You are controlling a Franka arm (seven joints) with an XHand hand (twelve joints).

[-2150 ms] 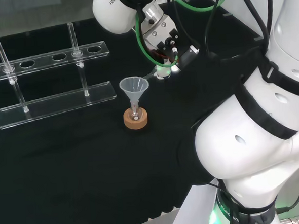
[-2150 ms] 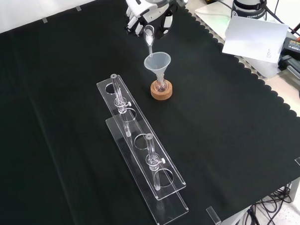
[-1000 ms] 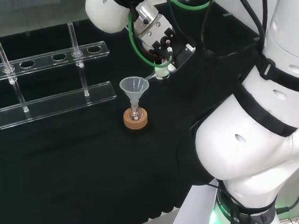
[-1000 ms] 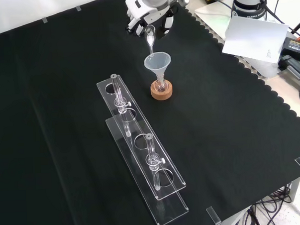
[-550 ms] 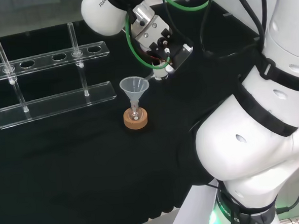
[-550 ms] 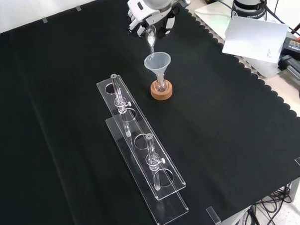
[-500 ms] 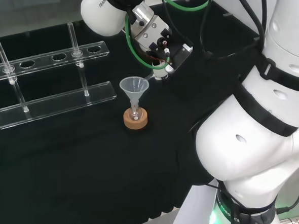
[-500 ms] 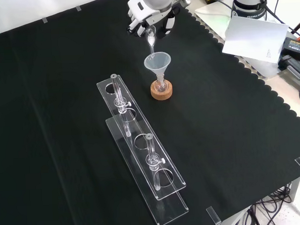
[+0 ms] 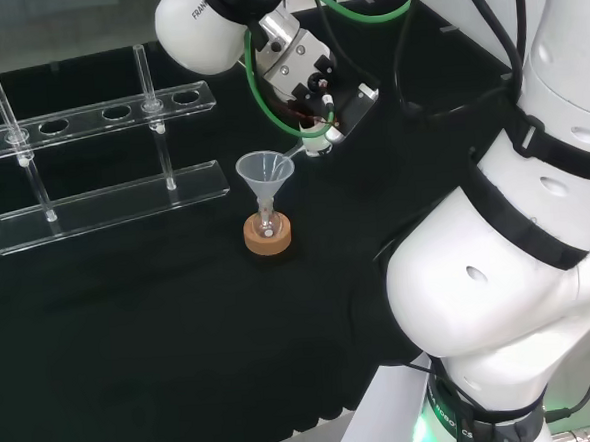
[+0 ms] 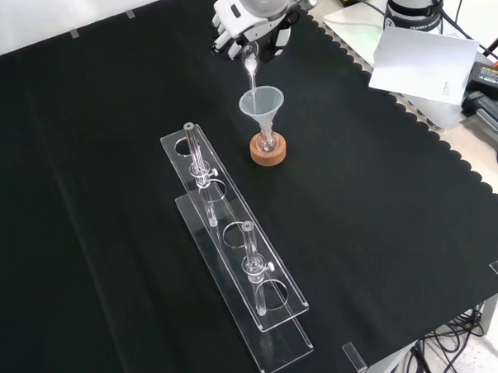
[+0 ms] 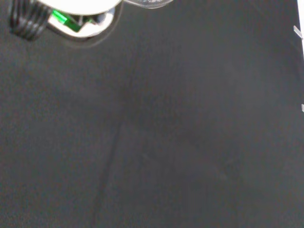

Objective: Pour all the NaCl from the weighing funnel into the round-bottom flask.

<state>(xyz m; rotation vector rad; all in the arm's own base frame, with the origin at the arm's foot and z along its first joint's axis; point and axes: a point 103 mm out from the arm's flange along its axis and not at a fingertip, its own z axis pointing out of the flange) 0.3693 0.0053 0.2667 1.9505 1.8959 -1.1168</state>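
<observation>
Above the cork stand [image 10: 268, 149], the round-bottom flask [image 10: 267, 139] carries a clear funnel [image 10: 262, 102]. Just above that funnel's rim, the robot hand [image 10: 250, 21] pinches the weighing funnel [image 10: 248, 61], long axis steeply tilted, spout down over the funnel's mouth.

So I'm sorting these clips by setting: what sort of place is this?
Most likely a chemistry lab bench set up for robot trials: a clear test-tube rack, a funnel standing in a small flask on a cork ring, and black cloth covering the bench.
</observation>
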